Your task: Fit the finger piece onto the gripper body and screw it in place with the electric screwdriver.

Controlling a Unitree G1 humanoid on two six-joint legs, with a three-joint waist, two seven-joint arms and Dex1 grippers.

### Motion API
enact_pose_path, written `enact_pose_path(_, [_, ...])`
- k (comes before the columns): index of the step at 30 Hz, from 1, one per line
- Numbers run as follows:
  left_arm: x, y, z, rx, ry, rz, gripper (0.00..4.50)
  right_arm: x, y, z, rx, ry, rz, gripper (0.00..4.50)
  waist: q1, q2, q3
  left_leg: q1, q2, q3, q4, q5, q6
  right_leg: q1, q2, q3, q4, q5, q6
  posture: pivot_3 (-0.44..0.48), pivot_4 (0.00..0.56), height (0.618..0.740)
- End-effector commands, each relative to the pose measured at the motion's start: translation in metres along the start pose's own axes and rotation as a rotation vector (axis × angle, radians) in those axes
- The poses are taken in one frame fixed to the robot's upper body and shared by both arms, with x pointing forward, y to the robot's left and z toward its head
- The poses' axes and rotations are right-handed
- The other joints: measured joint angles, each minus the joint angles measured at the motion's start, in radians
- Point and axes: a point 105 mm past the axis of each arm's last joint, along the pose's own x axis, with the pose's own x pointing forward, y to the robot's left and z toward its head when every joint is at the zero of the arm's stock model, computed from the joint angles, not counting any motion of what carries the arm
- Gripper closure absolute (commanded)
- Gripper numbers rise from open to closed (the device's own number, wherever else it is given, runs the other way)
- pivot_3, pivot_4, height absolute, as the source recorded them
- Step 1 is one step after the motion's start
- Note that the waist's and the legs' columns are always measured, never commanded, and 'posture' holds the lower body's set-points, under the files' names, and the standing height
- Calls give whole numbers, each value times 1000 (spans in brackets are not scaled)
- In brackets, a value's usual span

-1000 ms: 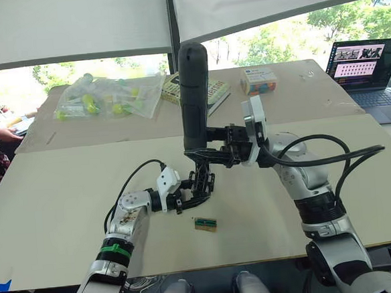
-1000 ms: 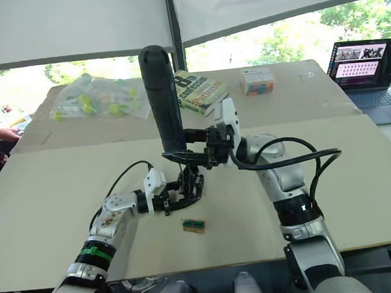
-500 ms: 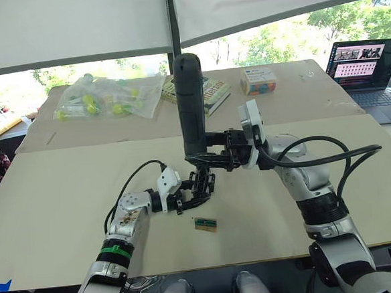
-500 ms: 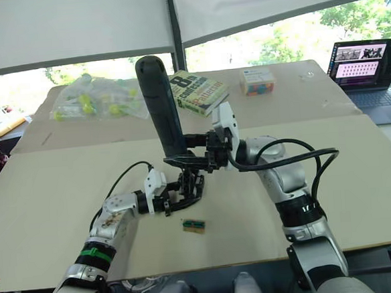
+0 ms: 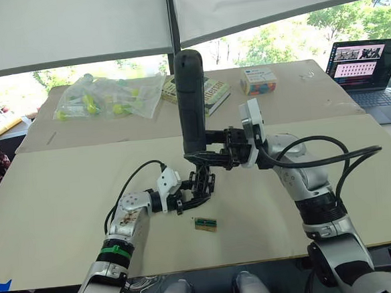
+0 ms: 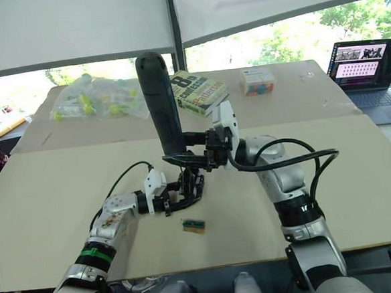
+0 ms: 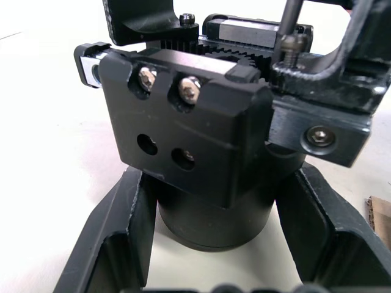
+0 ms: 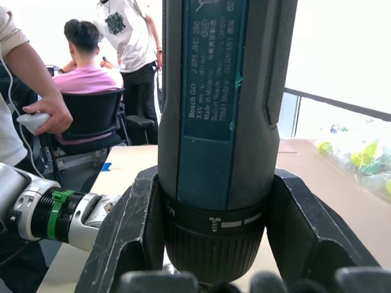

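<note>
The electric screwdriver point(image 5: 191, 100) is tipped slightly further toward the robot's left than a second ago, top end shifted that way; the gripper body point(image 5: 200, 186) is unmoved. The screwdriver is held near-upright, clamped low on its barrel between the fingers of the right gripper point(image 5: 217, 153), with the thin bit pointing down into the top of the gripper body. In the left wrist view the bit point(image 7: 289, 27) is seen seated on a screw at the body's upper edge. The left gripper point(image 5: 189, 195) is closed on the round base of the gripper body, a finger point(image 7: 116, 235) on each side. The body stands on the worktop around its middle, toward the near edge. A small green-and-brown block point(image 5: 205, 223) lies just beside it, nearer that edge. The finger piece cannot be told apart from the assembly.
</note>
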Motion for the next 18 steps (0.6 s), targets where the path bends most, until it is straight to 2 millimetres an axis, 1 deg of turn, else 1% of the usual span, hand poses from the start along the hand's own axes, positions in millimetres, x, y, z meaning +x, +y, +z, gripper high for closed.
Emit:
enact_pose_path(1, [3,-12,-16,-57,33,-33,2175,-2,-3,29,-108,-79,-1,2576,0,0,0,0,0,0,0,0,0,0,0,0,0,0,0,0,150,740])
enact_pose_path(5, [3,-13,-17,-57,33,-35,2175,-3,-5,34,-107,-102,-9,2576,0,0,0,0,0,0,0,0,0,0,0,0,0,0,0,0,150,740])
enact_pose_path(11, [4,-13,-17,-57,33,-36,2175,-3,-5,35,-110,-108,-9,2576,0,0,0,0,0,0,0,0,0,0,0,0,0,0,0,0,150,740])
enact_pose_path(18, [4,-14,-17,-57,33,-37,2175,-3,-3,38,-67,-126,0,2576,0,0,0,0,0,0,0,0,0,0,0,0,0,0,0,0,150,740])
